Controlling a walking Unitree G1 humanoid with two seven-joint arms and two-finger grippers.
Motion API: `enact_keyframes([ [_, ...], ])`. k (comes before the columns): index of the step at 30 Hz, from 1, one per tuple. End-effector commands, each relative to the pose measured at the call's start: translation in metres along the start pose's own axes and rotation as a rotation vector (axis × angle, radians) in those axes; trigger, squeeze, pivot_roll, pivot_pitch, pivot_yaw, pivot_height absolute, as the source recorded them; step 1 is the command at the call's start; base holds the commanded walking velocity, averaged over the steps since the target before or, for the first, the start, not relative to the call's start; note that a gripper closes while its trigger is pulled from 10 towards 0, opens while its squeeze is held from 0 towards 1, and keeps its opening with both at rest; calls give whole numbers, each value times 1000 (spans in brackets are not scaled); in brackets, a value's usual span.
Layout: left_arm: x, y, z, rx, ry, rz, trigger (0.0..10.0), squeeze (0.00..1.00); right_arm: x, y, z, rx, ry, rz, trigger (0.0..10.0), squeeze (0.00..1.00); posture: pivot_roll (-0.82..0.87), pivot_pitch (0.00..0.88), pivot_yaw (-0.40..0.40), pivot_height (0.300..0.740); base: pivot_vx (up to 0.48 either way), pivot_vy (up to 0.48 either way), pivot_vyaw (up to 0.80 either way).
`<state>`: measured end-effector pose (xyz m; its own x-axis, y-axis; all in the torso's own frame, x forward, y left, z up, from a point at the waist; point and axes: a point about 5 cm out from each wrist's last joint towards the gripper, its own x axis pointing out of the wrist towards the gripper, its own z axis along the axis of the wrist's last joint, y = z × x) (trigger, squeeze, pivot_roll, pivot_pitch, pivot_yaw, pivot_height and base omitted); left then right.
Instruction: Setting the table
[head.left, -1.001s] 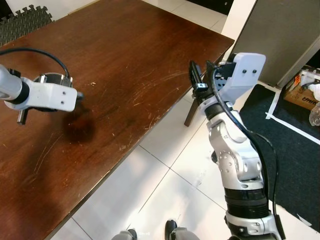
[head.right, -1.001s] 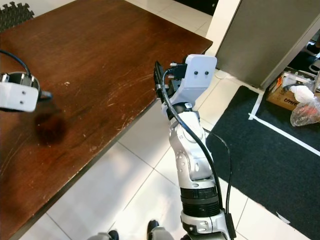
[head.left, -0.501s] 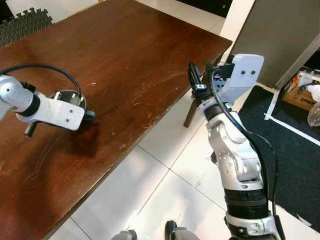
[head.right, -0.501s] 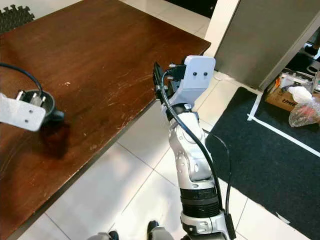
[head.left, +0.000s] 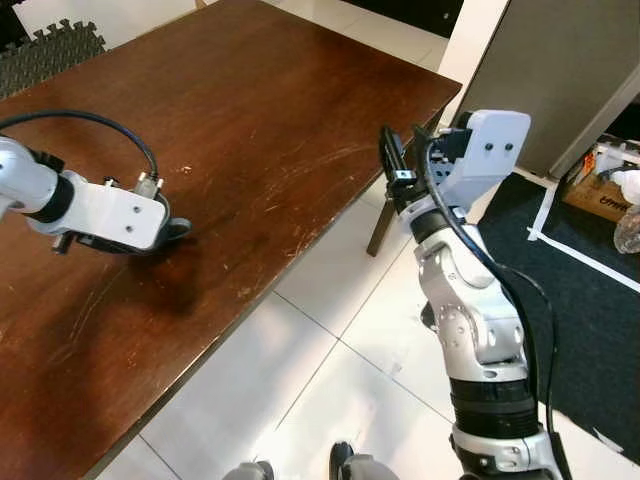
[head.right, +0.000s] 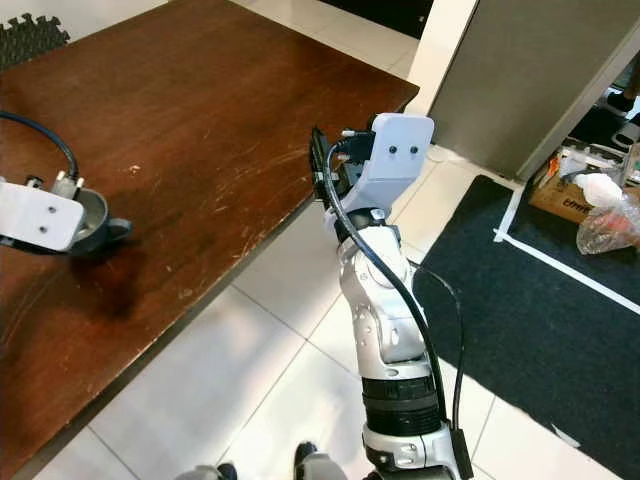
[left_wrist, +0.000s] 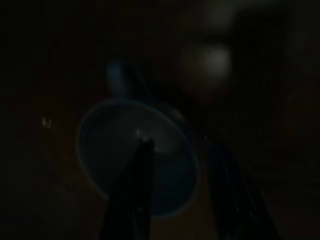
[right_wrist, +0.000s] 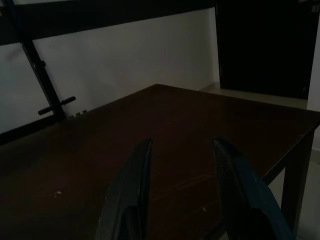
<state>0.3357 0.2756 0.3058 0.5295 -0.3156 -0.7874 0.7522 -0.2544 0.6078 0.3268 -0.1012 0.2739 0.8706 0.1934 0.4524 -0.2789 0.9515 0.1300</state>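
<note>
the brown wooden table (head.left: 280, 110) takes up most of the scene, its scratched top bare apart from one cup, which suits a setting job that looks barely begun. beside its near corner lie pale floor tiles (head.left: 330, 380), a black mat (head.right: 560, 330) edged with white tape, and a grey cabinet (head.left: 560, 70), with a box and bags beyond it that seem to have no part in the task.

the right arm is raised off the table's corner, its gripper (right_wrist: 182, 195) pointing across the tabletop with the fingers set apart and nothing between them, probably kept clear while the other arm works.

the left gripper (left_wrist: 180, 190) hangs low over the near side of the table, looking straight down into a small dark blue cup (head.right: 95, 228) with a handle (head.right: 120, 229). one finger (left_wrist: 135, 185) sits inside the rim and the other outside it, so the wall is loose between them, the fingers standing open and not gripping the cup. whether its base touches the wood is unclear.
</note>
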Motion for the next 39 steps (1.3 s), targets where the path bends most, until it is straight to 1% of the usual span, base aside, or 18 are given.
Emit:
enact_keyframes([
  [1, -15, 2, 2, -5, -20, 12, 10000, 0, -1, -1, -2, -2, 1, 1, 10000, 0, 59, 171, 58, 740, 0, 0, 0],
  [3, -39, 2, 6, -31, -64, 33, 10000, 0, -3, -2, -1, 1, -3, -2, 10000, 0, 74, 167, 56, 740, 0, 0, 0],
  [4, -39, 2, 6, -31, -64, 33, 10000, 0, -3, -2, -1, 1, -3, -2, 10000, 0, 74, 167, 56, 740, 0, 0, 0],
  [6, -58, -16, 13, -84, -128, 5, 10000, 0, -7, -3, -4, 7, 6, -2, 10000, 0, 104, 165, 52, 740, 0, 0, 0],
  [9, -60, -30, 21, -171, -206, 6, 10000, 0, -11, -4, -8, 12, 19, -5, 10000, 0, 116, 164, 47, 740, 0, 0, 0],
  [10, -52, -34, 27, -233, -278, 81, 10000, 0, -14, -6, -11, 24, 29, -18, 10000, 0, 120, 167, 46, 740, 0, 0, 0],
  [12, -52, -34, 27, -233, -278, 81, 10000, 0, -14, -6, -11, 24, 29, -18, 10000, 0, 120, 167, 46, 740, 0, 0, 0],
  [14, -16, -40, 43, -491, -450, 407, 10000, 0, -22, -11, -17, 25, 45, -68, 10000, 0, 113, 167, 21, 740, 0, 0, 0],
  [15, -5, -43, 47, -615, -484, 534, 10000, 0, -25, -14, -18, 23, 51, -87, 10000, 0, 111, 169, 15, 740, 0, 0, 0],
  [16, -5, -43, 47, -615, -484, 534, 10000, 0, -25, -14, -18, 23, 51, -87, 10000, 0, 111, 169, 15, 740, 0, 0, 0],
  [17, 13, -46, 66, -776, -570, 810, 10000, 0, -29, -19, -19, 11, 49, -114, 10000, 0, 115, 169, 5, 740, 0, 0, 0],
  [18, 13, -46, 66, -776, -570, 810, 10000, 0, -29, -19, -19, 11, 49, -114, 10000, 0, 115, 169, 5, 740, 0, 0, 0],
  [21, 24, -51, 81, -952, -635, 1021, 10000, 0, -30, -22, -18, -8, 46, -117, 10000, 0, 109, 167, -6, 740, 0, 0, 0],
  [22, 24, -51, 81, -952, -635, 1021, 10000, 0, -30, -22, -18, -8, 46, -117, 10000, 0, 109, 167, -6, 740, 0, 0, 0],
  [24, 35, -57, 88, -1120, -668, 1121, 10000, 0, -31, -23, -18, -12, 48, -112, 10000, 0, 104, 164, -9, 740, 0, 0, 0],
  [26, 43, -61, 97, -1209, -664, 1178, 10000, 0, -31, -23, -18, -16, 48, -107, 10000, 0, 101, 163, -8, 740, 0, 0, 0],
  [34, 69, -71, 119, -1314, -576, 1146, 10000, 0, -34, -25, -19, -4, 55, -126, 10000, 0, 81, 148, 0, 740, 0, 0, 0],
  [39, 71, -69, 123, -1341, -542, 1174, 10000, 0, -36, -28, -21, 27, 62, -142, 10000, 0, 76, 145, 2, 740, 0, 0, 0],
])
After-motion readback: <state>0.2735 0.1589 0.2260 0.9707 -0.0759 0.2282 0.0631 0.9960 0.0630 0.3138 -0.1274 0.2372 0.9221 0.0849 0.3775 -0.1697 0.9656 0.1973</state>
